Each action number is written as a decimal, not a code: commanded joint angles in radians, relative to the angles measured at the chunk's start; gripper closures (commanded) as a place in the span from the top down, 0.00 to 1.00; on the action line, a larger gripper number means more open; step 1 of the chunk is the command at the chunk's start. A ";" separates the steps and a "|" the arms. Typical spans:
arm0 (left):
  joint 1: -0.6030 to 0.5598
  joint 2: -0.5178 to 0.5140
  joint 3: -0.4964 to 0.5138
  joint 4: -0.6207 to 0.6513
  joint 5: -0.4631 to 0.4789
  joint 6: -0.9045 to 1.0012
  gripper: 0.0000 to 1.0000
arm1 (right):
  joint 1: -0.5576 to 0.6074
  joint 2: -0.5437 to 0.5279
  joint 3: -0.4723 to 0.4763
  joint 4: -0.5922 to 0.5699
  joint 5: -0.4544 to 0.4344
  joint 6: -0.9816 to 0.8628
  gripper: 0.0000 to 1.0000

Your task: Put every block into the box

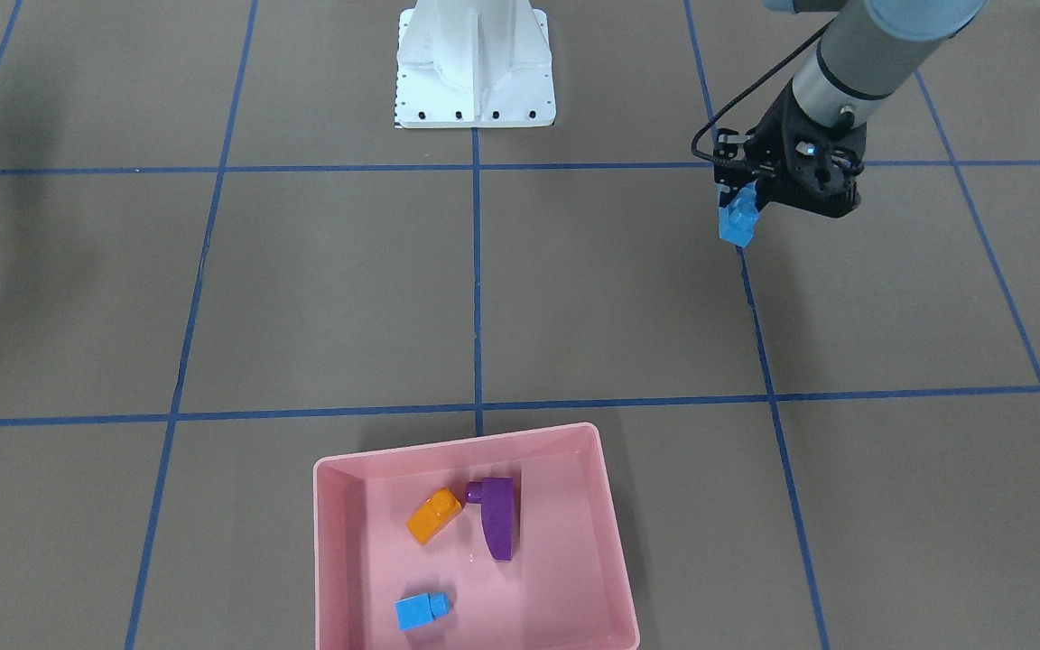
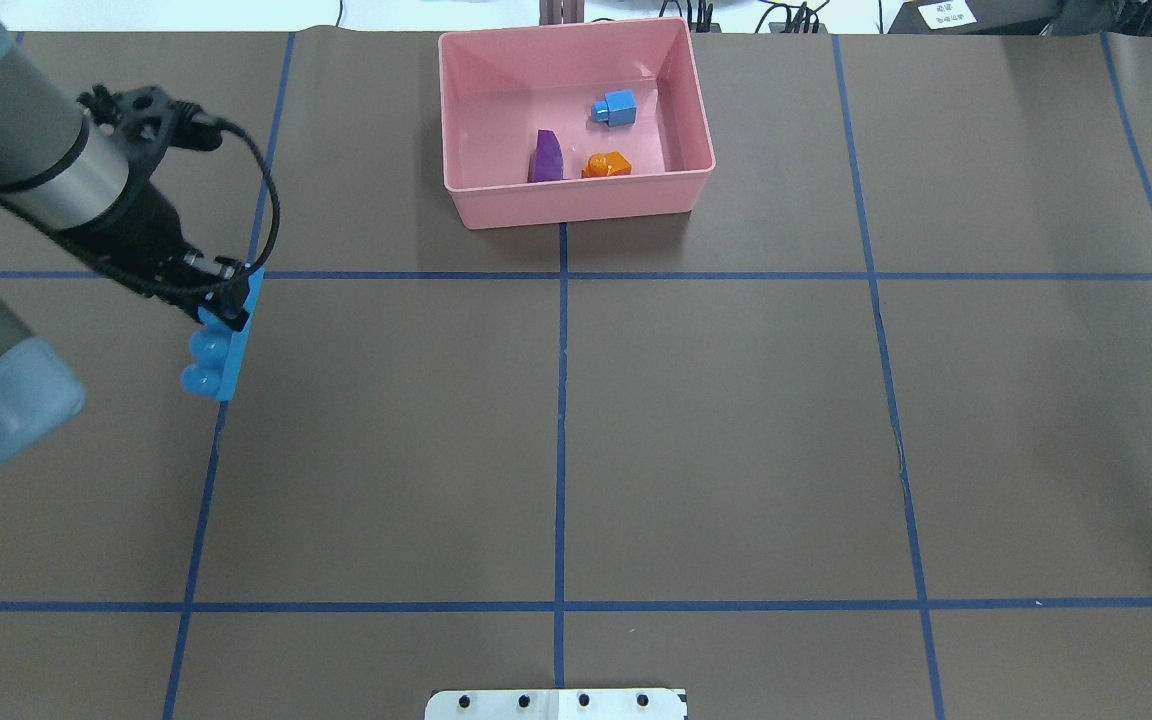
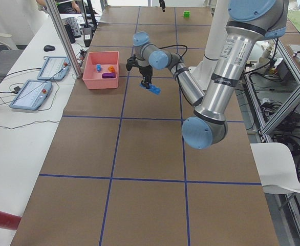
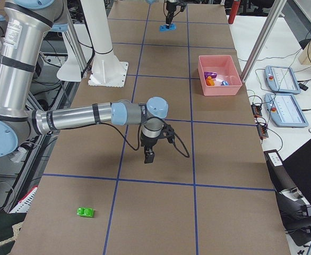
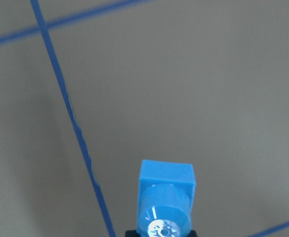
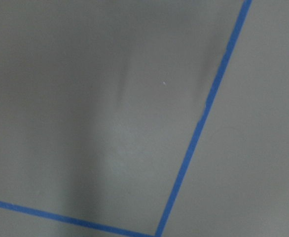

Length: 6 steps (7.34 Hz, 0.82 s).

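Note:
My left gripper (image 2: pixel 224 302) is shut on one end of the long blue block (image 2: pixel 218 348), which hangs tilted above the table at its left side. The same long blue block (image 5: pixel 166 196) fills the bottom of the left wrist view. The pink box (image 2: pixel 576 206) stands at the far middle and holds the orange block (image 2: pixel 608 164), the purple block (image 2: pixel 547 157) and the small blue block (image 2: pixel 616 107). A green block (image 4: pixel 85 212) lies alone near the table's right end. My right gripper (image 4: pixel 148 155) hovers over bare table between the green block and the box; I cannot tell whether it is open.
The white robot base (image 2: pixel 556 705) sits at the near middle edge. Beyond the box, a side table carries two tablets (image 3: pixel 37 87) and cables. A red cylinder (image 3: pixel 1 218) lies near the left end, and a metal post (image 3: pixel 63 36) rises beside the box.

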State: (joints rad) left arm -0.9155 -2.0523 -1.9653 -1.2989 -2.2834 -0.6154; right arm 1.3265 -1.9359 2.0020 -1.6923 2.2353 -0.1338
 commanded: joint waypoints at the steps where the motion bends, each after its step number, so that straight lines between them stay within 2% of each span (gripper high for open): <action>1: -0.057 -0.300 0.312 -0.014 -0.013 -0.070 0.00 | 0.113 -0.136 -0.140 0.171 0.001 -0.174 1.00; 3: -0.081 -0.461 0.559 -0.191 -0.013 -0.189 0.00 | 0.158 -0.220 -0.306 0.426 0.006 -0.178 1.00; 4: -0.112 -0.553 0.688 -0.268 -0.013 -0.235 0.00 | 0.163 -0.225 -0.392 0.510 0.035 -0.176 1.00; 5: -0.111 -0.606 0.763 -0.287 -0.013 -0.253 0.00 | 0.163 -0.226 -0.479 0.560 0.070 -0.176 1.00; 6: -0.111 -0.614 0.779 -0.305 -0.013 -0.254 0.00 | 0.165 -0.232 -0.544 0.622 0.085 -0.176 1.00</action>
State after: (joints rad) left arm -1.0219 -2.6247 -1.2485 -1.5681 -2.2964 -0.8527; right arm 1.4879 -2.1590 1.5555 -1.1555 2.2925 -0.3097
